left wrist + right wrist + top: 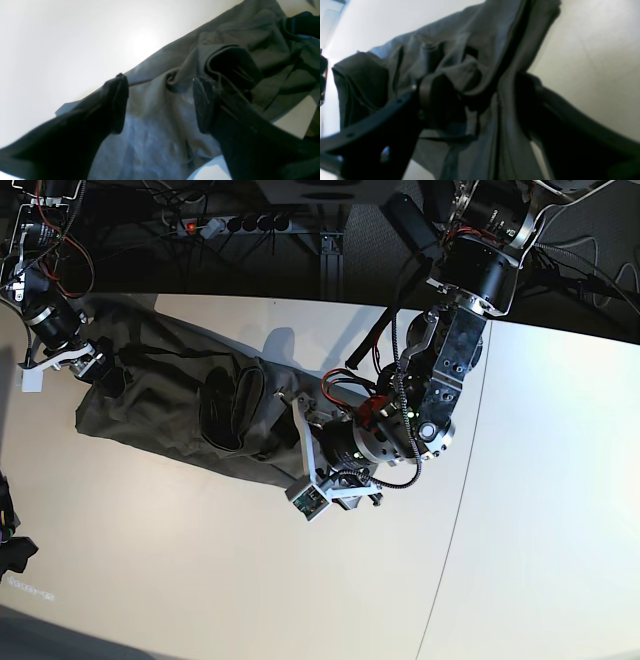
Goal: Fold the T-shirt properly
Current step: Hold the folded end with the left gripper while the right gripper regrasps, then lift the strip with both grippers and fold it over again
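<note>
The T-shirt (pixel 180 410) is lying bunched lengthwise on the white counter (pixel 300 580), stretching between both pincers. Left pincer (pixel 160 102) is hovering spread wide over crumpled fabric; right pincer (pixel 480 100) is gaping too, straddling folds. No readable label showing.

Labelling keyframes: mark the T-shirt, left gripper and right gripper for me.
T-shirt (pixel 160 405): base view, flat stretch of dark cloth left of the bunched middle.
left gripper (pixel 160 102): left wrist view, gap midway between the two open fingertips, over cloth.
right gripper (pixel 480 100): right wrist view, midway between the spread fingers, over crumpled cloth.
</note>
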